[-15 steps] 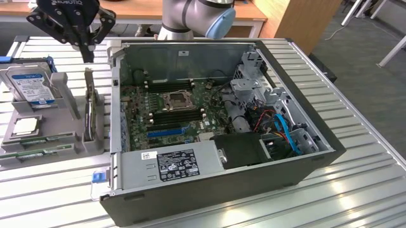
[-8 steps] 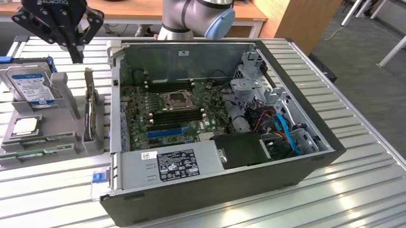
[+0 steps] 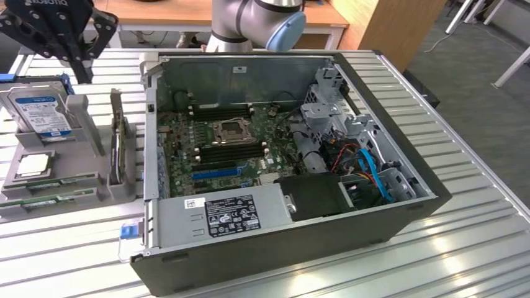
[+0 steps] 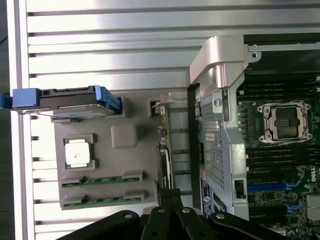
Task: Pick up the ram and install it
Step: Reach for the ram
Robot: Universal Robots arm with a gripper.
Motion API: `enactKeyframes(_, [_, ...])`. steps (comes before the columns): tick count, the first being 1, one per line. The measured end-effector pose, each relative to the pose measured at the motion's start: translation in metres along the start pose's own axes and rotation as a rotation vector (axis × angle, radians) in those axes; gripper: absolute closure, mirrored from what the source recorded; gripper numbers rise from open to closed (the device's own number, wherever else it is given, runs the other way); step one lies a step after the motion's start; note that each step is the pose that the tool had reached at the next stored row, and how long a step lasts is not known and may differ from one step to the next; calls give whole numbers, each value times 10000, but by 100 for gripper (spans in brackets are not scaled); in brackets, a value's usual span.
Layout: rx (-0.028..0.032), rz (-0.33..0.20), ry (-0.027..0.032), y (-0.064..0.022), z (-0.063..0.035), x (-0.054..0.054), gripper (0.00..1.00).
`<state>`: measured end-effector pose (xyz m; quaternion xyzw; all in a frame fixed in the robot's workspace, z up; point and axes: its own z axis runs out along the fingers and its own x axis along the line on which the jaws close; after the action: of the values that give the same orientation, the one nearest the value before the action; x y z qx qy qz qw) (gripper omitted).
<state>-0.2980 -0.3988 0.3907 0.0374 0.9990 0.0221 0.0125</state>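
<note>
Right, my gripper (image 3: pixel 81 73) is pinched fully shut with nothing in it, hanging above the 12 o'clock end of the grey tray (image 3: pixel 83 158) in the exterior view; the ram (image 3: pixel 58 183) stands on its long edge at the tray's 6 o'clock end, a second stick (image 3: pixel 37 202) just beside it; the open computer case (image 3: pixel 290 248) sits at the tray's 3 o'clock.

We see a grey tray (image 3: pixel 73 160) on the ribbed silver table (image 3: pixel 463 248). It holds two green ram sticks (image 3: pixel 51 182) with black chips, a silver processor (image 3: pixel 33 164) and a silver hard drive (image 3: pixel 37 112) labelled blue and white. Beside the tray, the black case (image 3: pixel 331 248) holds a green motherboard (image 3: pixel 175 138) with black and blue slots.
</note>
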Motion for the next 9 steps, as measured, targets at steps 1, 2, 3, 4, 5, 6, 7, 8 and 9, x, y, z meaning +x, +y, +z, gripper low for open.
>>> enactKeyframes(1, [0,1,0,-2,0,30,90])
enactKeyframes(2, [-1,1,0,-4,0,56,90])
enactKeyframes(3, [0,1,0,-6,0,83,90])
enactKeyframes(4, [0,1,0,-8,0,108,90])
enactKeyframes(5, [0,0,0,-10,0,132,90])
enactKeyframes(6, [0,0,0,-12,0,156,90])
enactKeyframes(7, [-1,-1,0,-14,1,182,90])
enactKeyframes(8, [-1,-1,-1,-16,1,206,90])
enactKeyframes(9, [0,0,0,-18,0,230,90])
